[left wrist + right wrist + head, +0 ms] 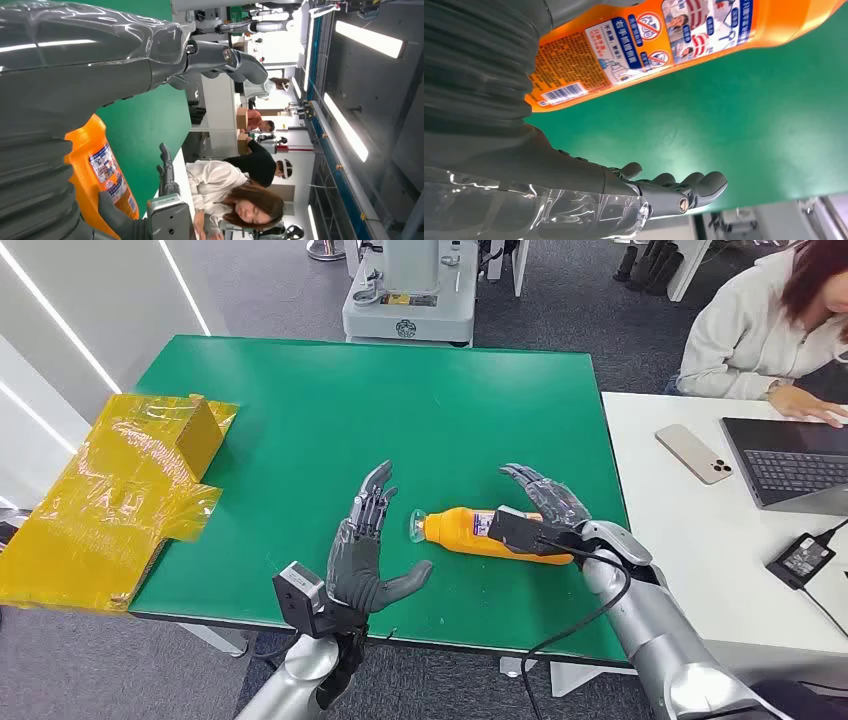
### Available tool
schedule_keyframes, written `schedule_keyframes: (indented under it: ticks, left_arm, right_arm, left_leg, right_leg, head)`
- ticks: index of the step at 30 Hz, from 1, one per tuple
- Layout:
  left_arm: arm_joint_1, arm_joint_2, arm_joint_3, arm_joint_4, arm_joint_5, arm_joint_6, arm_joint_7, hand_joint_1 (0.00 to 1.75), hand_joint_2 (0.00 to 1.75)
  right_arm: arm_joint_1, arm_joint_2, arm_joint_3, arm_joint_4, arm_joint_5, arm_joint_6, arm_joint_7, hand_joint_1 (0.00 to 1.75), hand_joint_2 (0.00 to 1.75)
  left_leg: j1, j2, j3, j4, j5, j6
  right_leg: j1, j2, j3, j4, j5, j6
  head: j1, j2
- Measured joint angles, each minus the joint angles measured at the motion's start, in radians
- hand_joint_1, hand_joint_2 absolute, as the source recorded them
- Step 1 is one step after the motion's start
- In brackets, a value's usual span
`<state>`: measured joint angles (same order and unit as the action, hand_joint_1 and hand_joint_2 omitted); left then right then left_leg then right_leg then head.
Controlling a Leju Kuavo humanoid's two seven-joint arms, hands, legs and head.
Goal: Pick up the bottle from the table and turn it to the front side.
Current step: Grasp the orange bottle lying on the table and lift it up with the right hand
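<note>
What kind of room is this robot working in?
Probably an office or lab workspace: a person works at a laptop on a white desk, beside the green table.

Green table top [330,400]: open surface from 9 through 12 to 2 o'clock of the lying orange plastic bottle [470,533]. Obstructions: left hand [368,555] near its cap at 8 o'clock; right hand [545,502] just beside its base end; crumpled yellow film-wrapped cardboard [120,495] overhanging the table's 9 o'clock edge.
</note>
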<state>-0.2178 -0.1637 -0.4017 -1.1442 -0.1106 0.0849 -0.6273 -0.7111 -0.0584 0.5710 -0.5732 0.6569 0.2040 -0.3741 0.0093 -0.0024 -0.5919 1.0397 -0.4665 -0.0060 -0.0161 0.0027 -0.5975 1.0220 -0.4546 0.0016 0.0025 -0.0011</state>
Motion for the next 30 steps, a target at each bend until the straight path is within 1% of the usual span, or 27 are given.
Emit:
schedule_keyframes:
  ticks: [2, 8, 13, 18, 21, 24, 27, 30]
  left_arm:
    - [-0.001, 0.000, 0.000, 0.004, 0.000, -0.001, 0.001, 0.00, 1.75]
    - [-0.009, 0.000, 0.000, 0.021, 0.015, -0.007, 0.011, 0.00, 1.75]
    - [-0.010, 0.002, 0.000, 0.025, 0.037, -0.014, 0.025, 0.00, 1.75]
    - [-0.011, 0.005, 0.000, 0.027, 0.045, -0.015, 0.027, 0.00, 1.75]
    - [-0.012, 0.005, 0.000, 0.031, 0.058, -0.019, 0.027, 0.00, 1.75]
    - [-0.017, 0.004, 0.000, 0.042, 0.071, -0.021, 0.027, 0.00, 1.75]
    - [-0.021, 0.004, -0.001, 0.054, 0.079, -0.020, 0.026, 0.00, 1.75]
    - [-0.022, 0.003, -0.002, 0.064, 0.082, -0.019, 0.026, 0.00, 1.75]
  right_arm:
    - [-0.011, 0.000, 0.009, 0.010, 0.000, 0.015, 0.005, 0.00, 1.75]
    - [-0.054, -0.002, 0.077, 0.060, 0.018, 0.085, 0.046, 0.00, 1.75]
    - [-0.073, -0.019, 0.141, 0.085, 0.015, 0.138, 0.079, 0.00, 1.75]
    - [-0.082, -0.035, 0.181, 0.097, 0.003, 0.153, 0.093, 0.00, 1.75]
    - [-0.085, -0.041, 0.209, 0.105, -0.009, 0.161, 0.117, 0.00, 1.75]
    - [-0.086, -0.043, 0.235, 0.113, -0.017, 0.150, 0.138, 0.07, 1.75]
    - [-0.087, -0.045, 0.255, 0.118, -0.019, 0.135, 0.150, 0.06, 1.75]
    - [-0.087, -0.049, 0.269, 0.123, -0.019, 0.129, 0.156, 1.32, 1.75]
  left_leg:
    - [0.000, 0.000, 0.000, 0.000, 0.000, 0.000]
    - [0.000, 0.000, 0.000, 0.000, 0.000, 0.000]
    - [0.000, 0.000, 0.000, 0.000, 0.000, 0.000]
    - [0.000, 0.000, 0.000, 0.000, 0.000, 0.000]
    - [0.000, 0.000, 0.000, 0.000, 0.000, 0.000]
    - [0.000, 0.000, 0.000, 0.000, 0.000, 0.000]
    - [0.000, 0.000, 0.000, 0.000, 0.000, 0.000]
    - [0.000, 0.000, 0.000, 0.000, 0.000, 0.000]
  right_leg:
    - [0.000, 0.000, 0.000, 0.000, 0.000, 0.000]
    - [0.000, 0.000, 0.000, 0.000, 0.000, 0.000]
    - [0.000, 0.000, 0.000, 0.000, 0.000, 0.000]
    - [0.000, 0.000, 0.000, 0.000, 0.000, 0.000]
    - [0.000, 0.000, 0.000, 0.000, 0.000, 0.000]
    - [0.000, 0.000, 0.000, 0.000, 0.000, 0.000]
    - [0.000, 0.000, 0.000, 0.000, 0.000, 0.000]
    - [0.000, 0.000, 0.000, 0.000, 0.000, 0.000]
  head:
    - [0.000, 0.000]
    - [0.000, 0.000]
    - [0.000, 0.000]
    - [0.000, 0.000]
    - [0.000, 0.000]
    - [0.000, 0.000]
    - [0.000, 0.000]
    - [0.000, 0.000]
